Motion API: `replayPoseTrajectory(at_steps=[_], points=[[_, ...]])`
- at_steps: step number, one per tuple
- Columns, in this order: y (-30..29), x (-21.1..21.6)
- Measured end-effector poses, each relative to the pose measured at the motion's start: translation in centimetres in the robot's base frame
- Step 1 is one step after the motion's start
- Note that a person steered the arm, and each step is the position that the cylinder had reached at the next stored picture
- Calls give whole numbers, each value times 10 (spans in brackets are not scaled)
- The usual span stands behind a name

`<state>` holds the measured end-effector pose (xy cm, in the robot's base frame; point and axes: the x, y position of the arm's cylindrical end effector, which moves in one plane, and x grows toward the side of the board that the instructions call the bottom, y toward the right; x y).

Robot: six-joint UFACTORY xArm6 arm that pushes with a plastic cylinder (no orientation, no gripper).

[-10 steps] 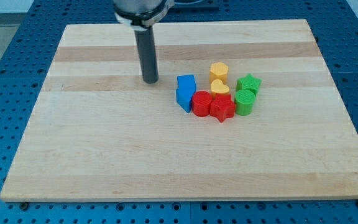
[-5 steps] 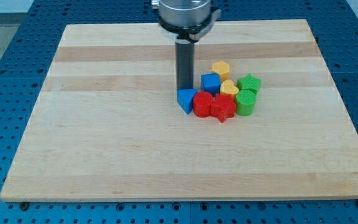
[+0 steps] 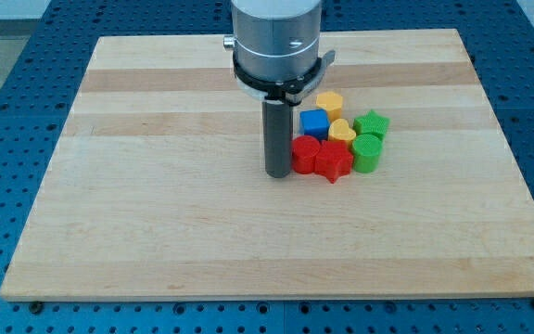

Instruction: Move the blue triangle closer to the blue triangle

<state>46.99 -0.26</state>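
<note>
My tip (image 3: pixel 276 173) on light wooden desk (image 3: pixel 156 232), touching left side of red plastic cylinder (image 3: pixel 304 154). No claw on arm, rod only. Blue triangle not visible, probably hidden behind rod. Blue cube (image 3: pixel 314 123) just above red cylinder, packed in cluster.

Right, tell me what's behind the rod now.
Nothing shows behind the rod except board. My tip sits just left of the red blocks. No blue triangle is visible; it may be hidden behind the rod.
</note>
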Motion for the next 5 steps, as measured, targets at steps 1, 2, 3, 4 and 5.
replayPoseTrajectory(at_steps=[1, 2, 3, 4, 5], points=[[-19, 0], [-49, 0], [-49, -3], [-37, -19], [-31, -22]])
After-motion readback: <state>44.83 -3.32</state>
